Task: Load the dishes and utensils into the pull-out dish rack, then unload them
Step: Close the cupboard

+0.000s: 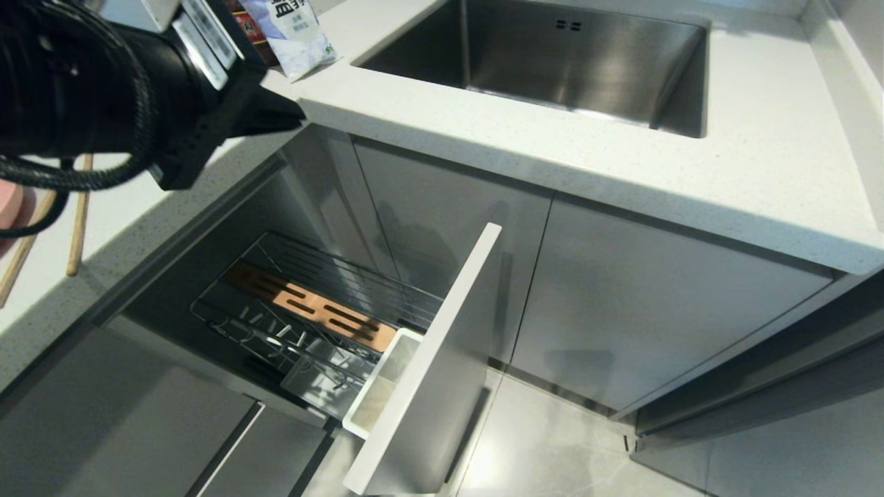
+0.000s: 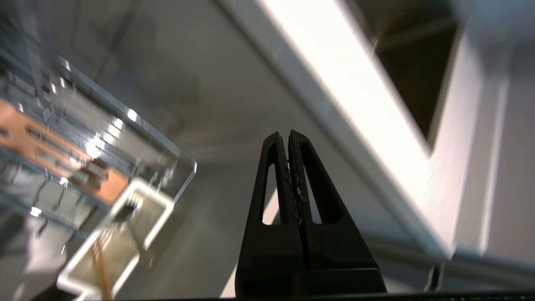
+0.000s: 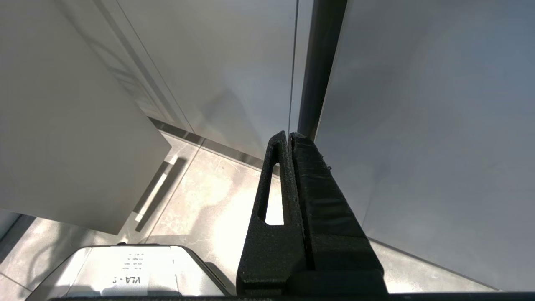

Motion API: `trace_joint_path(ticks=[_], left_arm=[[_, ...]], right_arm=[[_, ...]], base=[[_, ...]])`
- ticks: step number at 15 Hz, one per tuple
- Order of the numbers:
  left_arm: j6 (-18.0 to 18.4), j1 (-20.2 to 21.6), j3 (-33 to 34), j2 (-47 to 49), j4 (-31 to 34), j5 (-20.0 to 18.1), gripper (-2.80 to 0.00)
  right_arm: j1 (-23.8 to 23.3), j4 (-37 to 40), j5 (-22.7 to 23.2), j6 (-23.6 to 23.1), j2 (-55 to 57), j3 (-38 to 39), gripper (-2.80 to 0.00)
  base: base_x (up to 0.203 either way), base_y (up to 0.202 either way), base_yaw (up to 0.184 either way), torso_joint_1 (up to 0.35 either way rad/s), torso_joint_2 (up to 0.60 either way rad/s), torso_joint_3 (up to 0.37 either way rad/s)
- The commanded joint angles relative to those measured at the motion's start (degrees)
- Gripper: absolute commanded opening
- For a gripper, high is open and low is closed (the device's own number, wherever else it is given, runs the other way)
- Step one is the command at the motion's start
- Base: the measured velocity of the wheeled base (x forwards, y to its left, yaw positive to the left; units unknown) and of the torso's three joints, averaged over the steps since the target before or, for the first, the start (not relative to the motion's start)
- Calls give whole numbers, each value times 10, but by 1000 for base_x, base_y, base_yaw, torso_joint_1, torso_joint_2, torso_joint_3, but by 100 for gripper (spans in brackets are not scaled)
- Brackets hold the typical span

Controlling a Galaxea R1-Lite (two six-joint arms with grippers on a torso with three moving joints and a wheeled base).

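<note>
Chrome wire pull-out dish rack (image 1: 324, 310) stands open; thin wooden chopsticks (image 1: 77, 215) on counter (image 1: 117, 214): light, slippery, pinch mid-length. Left gripper (image 1: 286, 114) jaws closed, empty.

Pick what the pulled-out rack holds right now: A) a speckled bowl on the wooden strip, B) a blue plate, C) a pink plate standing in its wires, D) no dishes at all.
D: the rack has bare wires and a bare wooden strip, with no plate or bowl in it.

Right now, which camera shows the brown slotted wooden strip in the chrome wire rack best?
The head view: the brown slotted wooden strip lies whole and sharp. The left wrist view catches it blurred at the edge; the right wrist view shows none.
</note>
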Motion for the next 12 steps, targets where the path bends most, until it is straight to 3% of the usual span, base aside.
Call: trace_joint_path(ticks=[1, 7, 12], left_arm=[[-1, -29, -2, 38, 41, -1, -280], [-5, -133, 4, 102, 125, -33, -280], [0, -154, 36, 143, 133, -37, -280]], right_arm=[[0, 0, 0, 0, -1, 1, -280], [0, 0, 0, 0, -1, 1, -280], [0, 0, 0, 0, -1, 1, -280]], base=[[0, 0, 0, 0, 0, 0], [0, 0, 0, 0, 0, 0], [0, 0, 0, 0, 0, 0]])
